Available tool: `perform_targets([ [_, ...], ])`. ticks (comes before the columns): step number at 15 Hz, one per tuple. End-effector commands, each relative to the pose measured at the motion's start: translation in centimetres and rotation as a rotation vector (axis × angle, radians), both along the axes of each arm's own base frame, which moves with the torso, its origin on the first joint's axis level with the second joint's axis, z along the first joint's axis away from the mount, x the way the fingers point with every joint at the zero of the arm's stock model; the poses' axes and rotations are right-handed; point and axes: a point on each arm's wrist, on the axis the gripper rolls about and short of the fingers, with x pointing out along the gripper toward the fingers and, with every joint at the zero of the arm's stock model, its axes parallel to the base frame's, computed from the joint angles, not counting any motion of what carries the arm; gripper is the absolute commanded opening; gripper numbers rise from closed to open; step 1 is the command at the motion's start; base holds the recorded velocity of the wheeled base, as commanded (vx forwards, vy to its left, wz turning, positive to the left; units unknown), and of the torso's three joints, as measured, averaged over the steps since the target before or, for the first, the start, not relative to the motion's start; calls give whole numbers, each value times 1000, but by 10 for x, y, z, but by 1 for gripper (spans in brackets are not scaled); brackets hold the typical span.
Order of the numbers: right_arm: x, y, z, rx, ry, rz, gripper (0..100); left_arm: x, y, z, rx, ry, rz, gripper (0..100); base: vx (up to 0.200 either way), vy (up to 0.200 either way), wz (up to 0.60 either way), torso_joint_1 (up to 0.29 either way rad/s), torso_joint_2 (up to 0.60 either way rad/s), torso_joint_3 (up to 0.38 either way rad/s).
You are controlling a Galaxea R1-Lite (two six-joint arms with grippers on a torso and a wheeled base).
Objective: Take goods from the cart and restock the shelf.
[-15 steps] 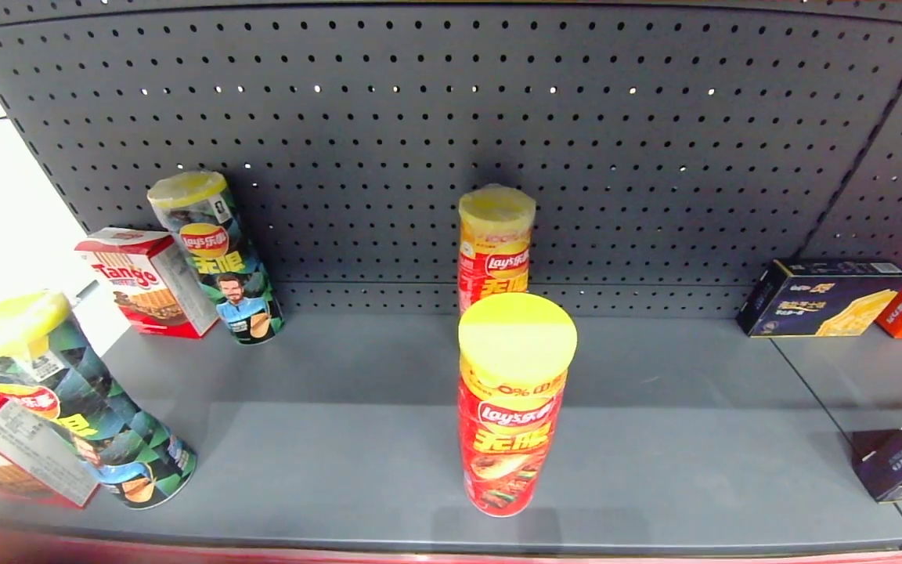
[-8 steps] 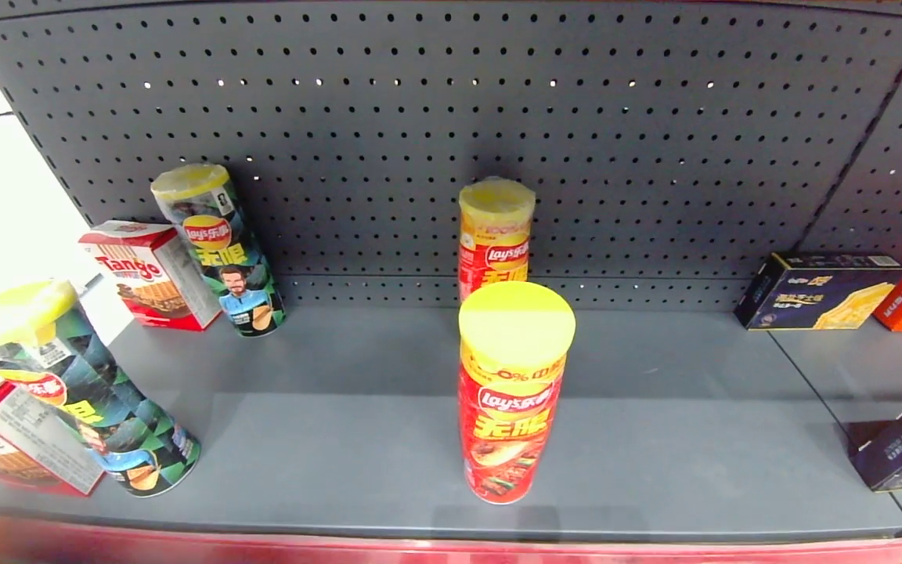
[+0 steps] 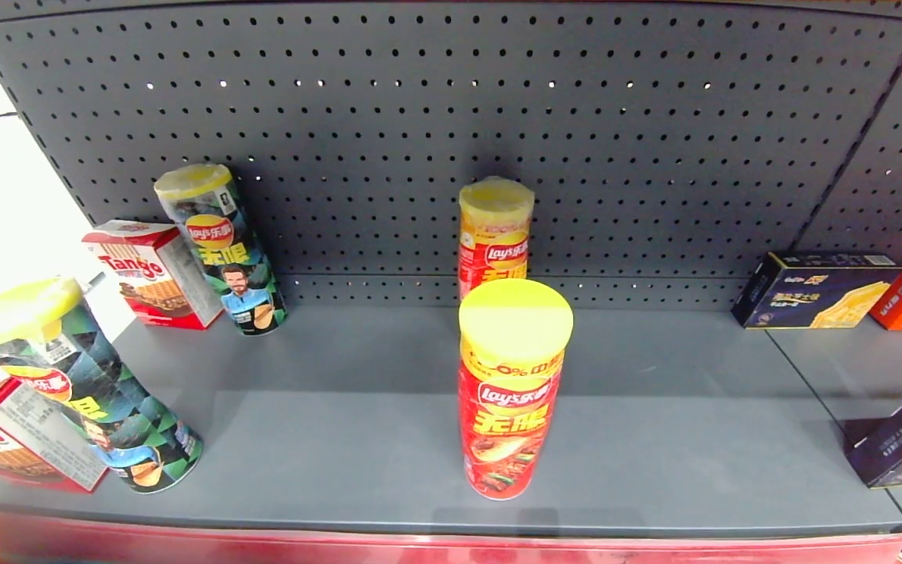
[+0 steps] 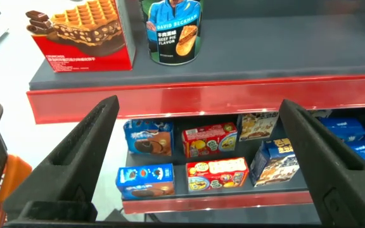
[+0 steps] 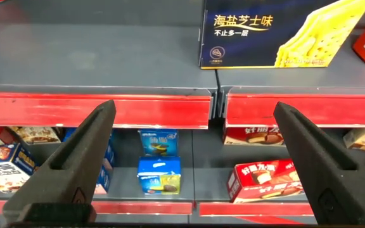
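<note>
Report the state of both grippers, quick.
Left gripper: open, holding nothing.
Right gripper: open, holding nothing.

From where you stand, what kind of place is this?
Probably a shop aisle: a pegboard-backed shelf holds chip cans and snack boxes, and lower shelves with red edges carry more boxes.

Head camera moved, not the goods: the whole view slid up a little over the last second. The front red can (image 3: 515,388) and the dark box (image 3: 815,290) at right sit higher in frame. More of the red shelf edge (image 3: 420,544) shows along the bottom.
</note>
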Motion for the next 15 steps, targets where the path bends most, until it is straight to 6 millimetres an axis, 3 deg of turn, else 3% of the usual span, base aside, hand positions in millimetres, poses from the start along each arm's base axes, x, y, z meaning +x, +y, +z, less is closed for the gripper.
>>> perform_targets([
  [1, 0, 0, 0, 0, 2, 0, 100, 0, 0, 0, -1, 1, 0, 100, 0, 0, 0, 0, 0, 0],
  [15, 0, 0, 0, -1, 4, 0, 100, 0, 0, 0, -1, 1, 0, 100, 0, 0, 0, 0, 0, 0],
])
